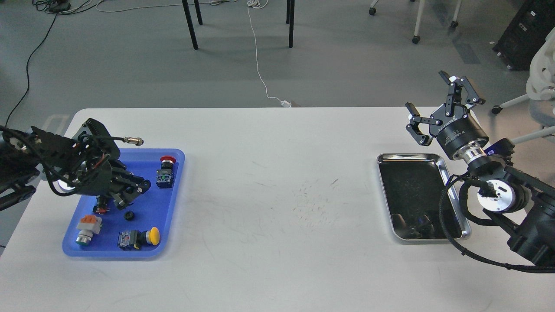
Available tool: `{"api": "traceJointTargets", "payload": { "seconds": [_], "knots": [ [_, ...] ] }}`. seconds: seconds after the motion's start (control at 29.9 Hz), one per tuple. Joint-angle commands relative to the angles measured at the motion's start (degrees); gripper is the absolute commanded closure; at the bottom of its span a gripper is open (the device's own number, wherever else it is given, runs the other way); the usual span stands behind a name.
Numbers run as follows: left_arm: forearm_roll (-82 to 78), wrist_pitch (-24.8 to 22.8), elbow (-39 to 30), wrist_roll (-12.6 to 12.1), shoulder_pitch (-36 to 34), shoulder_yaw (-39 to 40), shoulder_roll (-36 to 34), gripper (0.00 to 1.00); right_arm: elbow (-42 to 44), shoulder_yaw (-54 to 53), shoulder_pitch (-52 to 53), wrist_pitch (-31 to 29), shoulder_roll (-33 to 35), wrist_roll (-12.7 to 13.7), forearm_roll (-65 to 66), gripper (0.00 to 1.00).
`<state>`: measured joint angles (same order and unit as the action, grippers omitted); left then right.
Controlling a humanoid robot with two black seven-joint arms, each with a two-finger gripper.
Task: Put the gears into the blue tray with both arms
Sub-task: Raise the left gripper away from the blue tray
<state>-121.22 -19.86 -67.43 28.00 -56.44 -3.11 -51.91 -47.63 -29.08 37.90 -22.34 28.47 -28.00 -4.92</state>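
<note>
The blue tray (pixel 158 203) lies at the table's left front. One gear (pixel 128 215), a small black toothed disc, rests inside it near the middle. My left gripper (pixel 126 195) hangs over the tray just above and left of that gear. It is dark and seen at an angle, so its fingers cannot be told apart. My right gripper (pixel 439 108) is raised at the far right, beyond the steel tray, its fingers spread wide and holding nothing.
Push-buttons share the blue tray: a red-capped one (pixel 165 173), a yellow one (pixel 139 237) and an orange-and-white one (pixel 86 225). A shiny steel tray (pixel 381 158) with a dark inside lies at the right. Chair and table legs stand on the floor behind.
</note>
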Motion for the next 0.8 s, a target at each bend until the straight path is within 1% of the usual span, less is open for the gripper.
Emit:
{"api": "traceJointTargets", "payload": {
  "seconds": [0.0,0.17,0.37,0.4,0.43,0.47,0.5,0.63,0.7,0.77],
  "knots": [
    [-0.4,0.0,1.9,0.0,1.8,1.2,1.2,0.82,-0.4,0.0,-0.4,0.0,0.1,0.0,0.0,0.02],
    [-0.4,0.0,5.5,0.0,2.3,1.2,3.7,0.79,-0.4,-0.4,-1.0,-0.1,0.5,0.0,0.0,0.02],
    [-0.2,0.3,8.1,0.0,2.7,2.2,5.1,0.6,-0.2,-0.7,-1.1,-0.1,0.6,0.0,0.0,0.02],
    [-0.2,0.4,8.6,0.0,2.8,2.4,5.3,0.53,-0.2,-0.7,-1.1,-0.1,0.6,0.0,0.0,0.01],
    [-0.2,0.6,9.6,0.0,3.3,2.6,5.7,0.39,-0.1,-0.8,-1.1,-0.1,0.5,0.0,0.0,0.02],
    [-0.1,0.9,9.8,0.0,3.6,2.7,5.9,0.29,-0.1,-0.8,-1.1,0.0,0.4,0.0,0.0,0.02],
    [0.1,1.7,9.8,0.0,4.3,2.8,6.1,0.14,-0.1,-0.8,-1.2,0.0,0.4,0.0,0.0,0.02],
    [0.4,2.8,9.6,0.0,5.1,6.7,6.1,0.08,0.1,-0.7,-1.6,0.0,0.3,0.0,0.1,0.01],
    [1.4,2.8,9.4,0.0,6.0,11.0,6.2,0.06,0.3,-0.8,-1.6,0.1,0.0,0.0,0.1,0.02],
    [6.0,2.8,9.3,0.0,6.7,16.3,7.3,0.05,0.3,-0.8,-1.3,0.1,-0.2,0.0,0.1,0.01]
  ]
}}
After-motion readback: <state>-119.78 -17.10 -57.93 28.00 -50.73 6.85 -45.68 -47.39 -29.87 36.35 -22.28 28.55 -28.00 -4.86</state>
